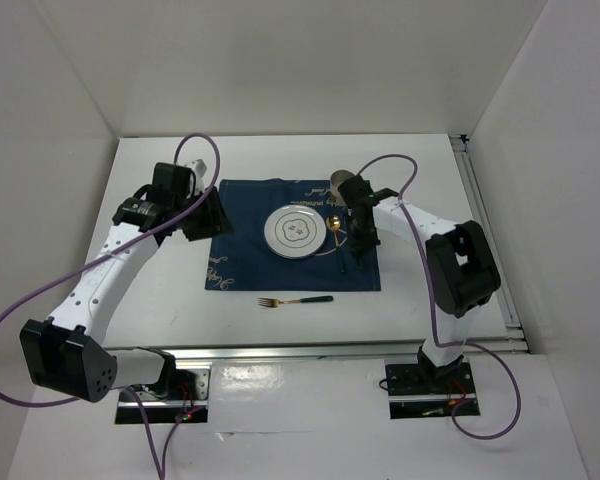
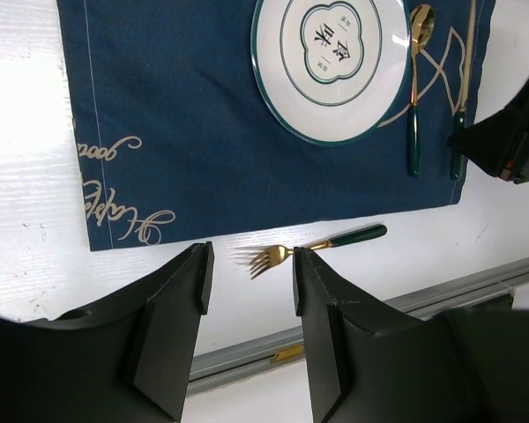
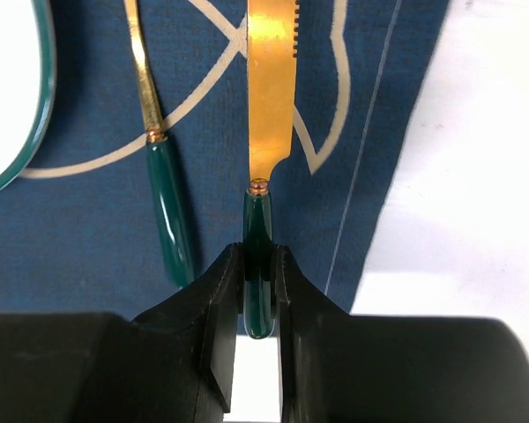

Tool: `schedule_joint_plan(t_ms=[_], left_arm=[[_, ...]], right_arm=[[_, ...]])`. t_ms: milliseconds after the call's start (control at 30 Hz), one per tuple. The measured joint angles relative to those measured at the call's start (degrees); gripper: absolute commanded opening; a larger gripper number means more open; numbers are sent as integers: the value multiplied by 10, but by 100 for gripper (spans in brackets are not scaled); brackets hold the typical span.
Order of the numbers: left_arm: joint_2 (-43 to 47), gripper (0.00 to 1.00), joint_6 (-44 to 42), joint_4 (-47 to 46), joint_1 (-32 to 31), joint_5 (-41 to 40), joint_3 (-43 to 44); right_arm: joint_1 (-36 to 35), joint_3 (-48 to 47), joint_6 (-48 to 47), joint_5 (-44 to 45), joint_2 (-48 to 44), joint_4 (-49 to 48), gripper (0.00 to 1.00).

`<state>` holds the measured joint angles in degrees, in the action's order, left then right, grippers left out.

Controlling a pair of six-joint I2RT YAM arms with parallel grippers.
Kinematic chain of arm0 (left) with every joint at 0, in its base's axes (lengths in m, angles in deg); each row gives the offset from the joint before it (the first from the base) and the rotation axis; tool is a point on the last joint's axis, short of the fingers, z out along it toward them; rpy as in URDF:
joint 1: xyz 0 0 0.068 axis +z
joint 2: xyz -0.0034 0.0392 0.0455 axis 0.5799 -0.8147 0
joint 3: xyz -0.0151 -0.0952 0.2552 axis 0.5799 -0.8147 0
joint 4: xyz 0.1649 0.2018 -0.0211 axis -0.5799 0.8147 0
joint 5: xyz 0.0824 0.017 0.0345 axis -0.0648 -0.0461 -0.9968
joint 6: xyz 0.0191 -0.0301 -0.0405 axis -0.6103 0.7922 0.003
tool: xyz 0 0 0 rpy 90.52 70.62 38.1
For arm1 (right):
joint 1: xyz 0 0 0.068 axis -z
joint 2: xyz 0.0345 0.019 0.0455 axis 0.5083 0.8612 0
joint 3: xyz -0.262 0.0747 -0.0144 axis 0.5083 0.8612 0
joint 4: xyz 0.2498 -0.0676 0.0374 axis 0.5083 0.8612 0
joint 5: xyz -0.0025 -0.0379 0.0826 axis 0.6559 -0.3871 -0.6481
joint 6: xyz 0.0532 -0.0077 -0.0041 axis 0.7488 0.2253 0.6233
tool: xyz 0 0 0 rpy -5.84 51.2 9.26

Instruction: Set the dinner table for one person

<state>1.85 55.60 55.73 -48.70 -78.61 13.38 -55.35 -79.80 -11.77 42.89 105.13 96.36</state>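
The white dinner table point(image 1: 420, 290) carries a navy placemat point(image 1: 242, 215) with a white plate point(image 1: 298, 232) at its middle. A gold spoon point(image 1: 335, 226) with a green handle lies just right of the plate. My right gripper point(image 3: 258, 264) is shut on the green handle of a gold knife point(image 3: 271, 97), low over the placemat's right part beside the spoon point(image 3: 163, 203). On the bare table in front of the placemat lies a gold fork point(image 1: 295, 300). My left gripper point(image 2: 251, 264) hangs open and empty above the placemat's left edge, with the fork point(image 2: 310, 246) showing beyond its fingertips.
A metal cup point(image 1: 340, 184) stands at the placemat's far edge, behind the right gripper point(image 1: 359, 258). Silver rails point(image 1: 310, 352) run along the table's near and right edges. White walls close in the left, back and right sides.
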Motion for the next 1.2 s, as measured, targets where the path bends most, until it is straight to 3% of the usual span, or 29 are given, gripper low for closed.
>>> schedule_joint_plan(t_ms=[67, 100, 133, 167, 233, 333, 533, 667, 833, 1200], left_arm=[[-1, 64, 2, 0, -3, -1, 0], [-2, 81, 6, 0, -7, -3, 0], [-4, 85, 5, 0, -10, -4, 0], [-5, 85, 14, 0, -16, -8, 0], [-6, 85, 21, 1, -26, -15, -2], [-6, 84, 32, 1, -34, -18, -9], [-6, 89, 33, 12, -35, -45, -2], [-8, 94, 28, 36, -28, -65, 57], [-8, 94, 17, 37, -6, -77, 141], [-8, 95, 13, 61, 19, -68, 123]], right_arm=[[0, 1, -1, -2, 14, -6, 22], [0, 1, -1, -2, 20, -8, 35], [0, 1, 1, -2, 25, -10, 35], [0, 1, -1, -3, 30, -11, 45], [0, 1, 0, -2, 33, -11, 55], [-4, 1, -3, 4, 26, -10, 60], [-54, 34, -31, 15, -67, -27, 64], [-167, 74, -89, -38, -145, -50, 64], [-276, 101, -130, -65, -134, -65, 63], [-283, 111, -173, -78, -50, -102, 57]])
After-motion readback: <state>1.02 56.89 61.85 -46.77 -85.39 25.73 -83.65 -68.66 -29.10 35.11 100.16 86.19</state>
